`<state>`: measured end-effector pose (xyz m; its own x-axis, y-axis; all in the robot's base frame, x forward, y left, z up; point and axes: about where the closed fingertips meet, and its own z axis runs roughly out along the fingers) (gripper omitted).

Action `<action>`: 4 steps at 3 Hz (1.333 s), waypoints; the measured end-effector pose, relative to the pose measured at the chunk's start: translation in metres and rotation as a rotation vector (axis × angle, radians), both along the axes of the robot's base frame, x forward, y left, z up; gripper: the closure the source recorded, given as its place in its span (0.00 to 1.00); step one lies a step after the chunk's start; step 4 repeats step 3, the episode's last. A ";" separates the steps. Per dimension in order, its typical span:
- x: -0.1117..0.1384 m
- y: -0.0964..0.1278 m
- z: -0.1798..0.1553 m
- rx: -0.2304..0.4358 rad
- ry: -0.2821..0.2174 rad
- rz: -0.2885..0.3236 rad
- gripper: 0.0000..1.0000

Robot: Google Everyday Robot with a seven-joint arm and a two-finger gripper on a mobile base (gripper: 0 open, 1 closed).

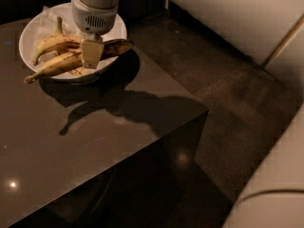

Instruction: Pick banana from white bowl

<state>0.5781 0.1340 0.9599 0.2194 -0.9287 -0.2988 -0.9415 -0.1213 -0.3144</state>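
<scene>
Gripper [91, 55] hangs at a tilt from a pale round wrist housing [95, 6] with a small vent grille on its face; its lower end sits directly over the middle of the banana [57, 65] and hides that part of it; it is clamped on the fruit.

Banana: long, nearly straight, yellow with heavy brown streaks; is held in the gripper, being lifted over the white bowl [26, 37] with its thin stem end poking past the bowl's near-left rim and its blackened end reaching the right rim.

Second, shorter curved banana [51, 42] lies just behind it in the same bowl, green stem pointing up; the two are just beside each other, contact unclear.

Crinkled white paper [47, 17] lines the bowl's far side.

Bowl stands at the far end of the desk [95, 146], close to the right edge and well away from the near-right corner; desk top is dark and glossy, carrying the shadow of bowl and arm across its middle and a small bright glint near the left edge.

Pale arm shells [237, 18] fill the upper right and lower right; brown floor [223, 84] shows beyond the desk's right edge.
</scene>
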 end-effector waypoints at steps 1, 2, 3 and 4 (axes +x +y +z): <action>-0.015 -0.002 0.009 -0.013 -0.003 -0.007 1.00; -0.047 -0.013 0.017 -0.007 0.002 -0.073 1.00; -0.077 -0.028 0.004 0.041 0.035 -0.166 1.00; -0.077 -0.028 0.004 0.041 0.035 -0.166 1.00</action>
